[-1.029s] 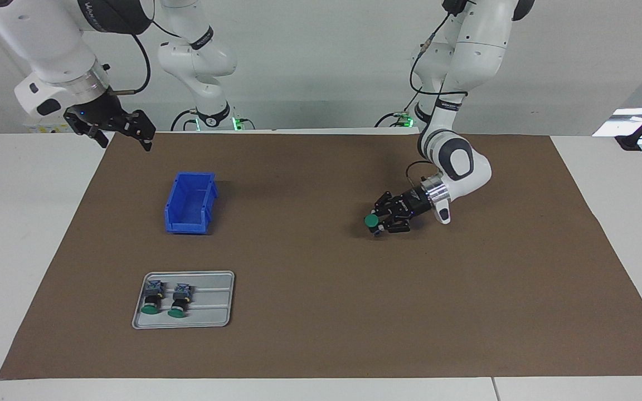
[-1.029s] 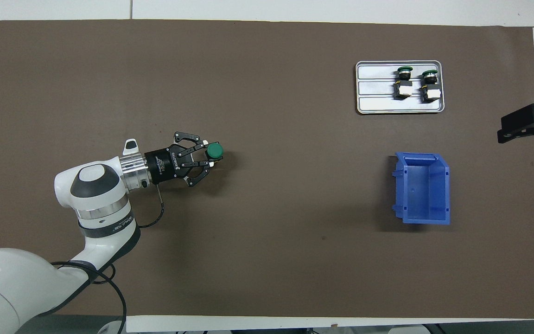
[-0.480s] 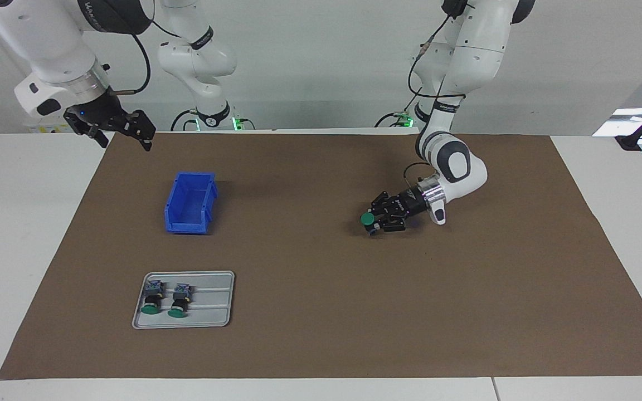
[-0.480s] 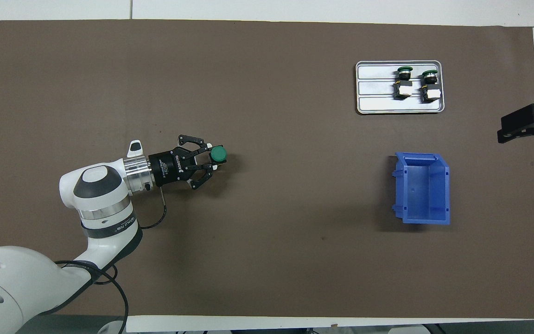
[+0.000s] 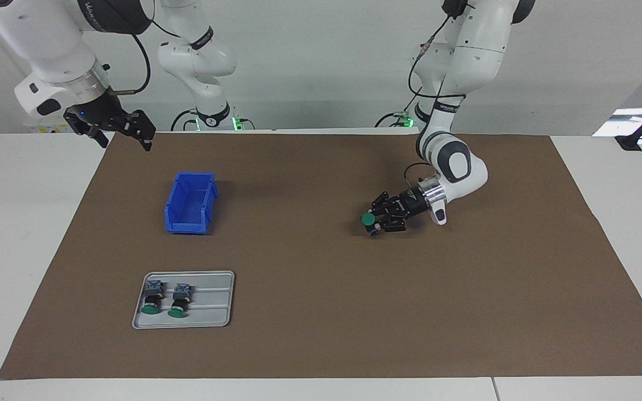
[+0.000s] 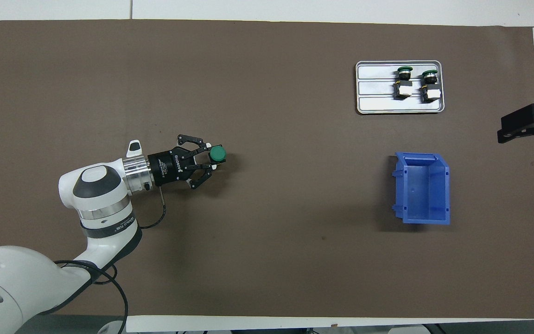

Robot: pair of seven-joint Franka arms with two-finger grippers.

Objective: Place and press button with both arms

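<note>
My left gripper [image 5: 375, 224] [image 6: 210, 160] lies nearly level, low over the middle of the brown mat, shut on the button [image 5: 368, 220] [image 6: 216, 154]. The button stands upright with its green cap on top. Its blue-grey base is at the mat or just above it; I cannot tell whether it touches. My right gripper [image 5: 125, 139] [image 6: 504, 129] hangs open and empty, raised over the mat's edge at the right arm's end of the table, where that arm waits.
A silver tray [image 5: 215, 303] [image 6: 373, 88] holds two more green-capped buttons [image 5: 150, 299] [image 6: 403, 81] lying on their sides. A blue bin [image 5: 190, 203] [image 6: 422, 188] stands open, nearer to the robots than the tray. The brown mat [image 5: 321, 312] covers the table.
The left wrist has hardly moved, and the held button is about where it was. The right arm has not moved.
</note>
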